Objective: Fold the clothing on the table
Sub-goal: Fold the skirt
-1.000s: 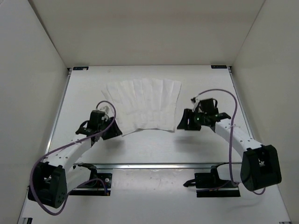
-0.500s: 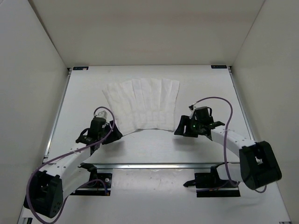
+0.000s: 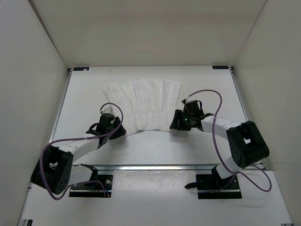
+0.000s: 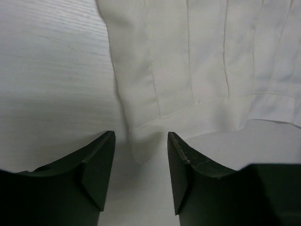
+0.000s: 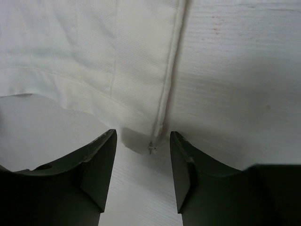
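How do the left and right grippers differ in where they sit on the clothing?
The left gripper frames the clothing's near-left corner; the right gripper frames its near-right corner. The left gripper's corner is plain hem; the right gripper's carries a raised side seam. Both stand open, gripping nothing.

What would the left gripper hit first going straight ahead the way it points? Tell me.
The clothing: its near left corner lies just ahead of the left gripper, in line with the gap between its open jaws. Height is unclear, so the tips might graze the table first.
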Controlling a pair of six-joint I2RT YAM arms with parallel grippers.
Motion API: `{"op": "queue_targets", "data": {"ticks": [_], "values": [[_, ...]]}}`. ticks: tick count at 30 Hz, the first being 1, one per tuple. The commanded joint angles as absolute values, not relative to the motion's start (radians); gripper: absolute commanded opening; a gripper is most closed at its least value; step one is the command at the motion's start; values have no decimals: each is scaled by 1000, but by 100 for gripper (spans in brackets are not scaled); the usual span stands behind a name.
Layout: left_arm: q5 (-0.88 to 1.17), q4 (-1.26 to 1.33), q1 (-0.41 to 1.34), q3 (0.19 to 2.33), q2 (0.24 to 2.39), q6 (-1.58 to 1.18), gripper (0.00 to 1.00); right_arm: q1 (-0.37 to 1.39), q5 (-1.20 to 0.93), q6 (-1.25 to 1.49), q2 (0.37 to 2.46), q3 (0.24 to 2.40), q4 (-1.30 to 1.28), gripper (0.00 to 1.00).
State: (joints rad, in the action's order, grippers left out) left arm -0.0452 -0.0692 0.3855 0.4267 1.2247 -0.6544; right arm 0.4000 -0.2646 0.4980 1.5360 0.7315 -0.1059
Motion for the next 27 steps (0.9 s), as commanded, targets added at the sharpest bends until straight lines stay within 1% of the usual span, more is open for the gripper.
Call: {"op": "queue_targets", "data": {"ticks": [1,2,3,4,5,6,7,10,12,16,18,19,20,24,26,27], "values": [[-28,-29,403,442,1284,-666,57,414,-215,505,1560,735,-104,45],[-19,-11,406,455,1305,-663,43,414,-224,512,1566,727,-94,41],[-9,-17,408,462,1331,-661,35,405,-235,500,1572,729,-80,32],[-3,15,413,477,1356,-660,20,396,-245,494,1581,738,-86,23],[-6,17,413,479,1362,-649,9,400,-252,488,1594,747,-87,17],[-2,18,414,486,1368,-640,3,387,-252,473,1597,755,-101,9],[-2,18,408,494,1371,-640,0,379,-262,463,1603,762,-106,0],[11,2,407,492,1327,-626,0,377,-276,462,1560,752,-143,0],[18,-76,408,492,1272,-611,0,382,-296,454,1496,749,-190,0],[25,-246,408,531,1068,-582,0,406,-322,445,1272,730,-332,0],[47,-333,402,549,991,-559,0,388,-353,445,1137,718,-399,0],[46,-388,403,564,955,-549,0,373,-360,448,1103,710,-449,0],[48,-431,431,568,909,-548,0,373,-380,451,1042,703,-495,0],[69,-553,459,531,772,-577,0,363,-402,459,850,672,-658,0],[95,-607,456,519,657,-606,0,376,-420,480,755,676,-746,0],[101,-641,454,518,629,-612,0,373,-426,483,735,686,-771,0]]}}
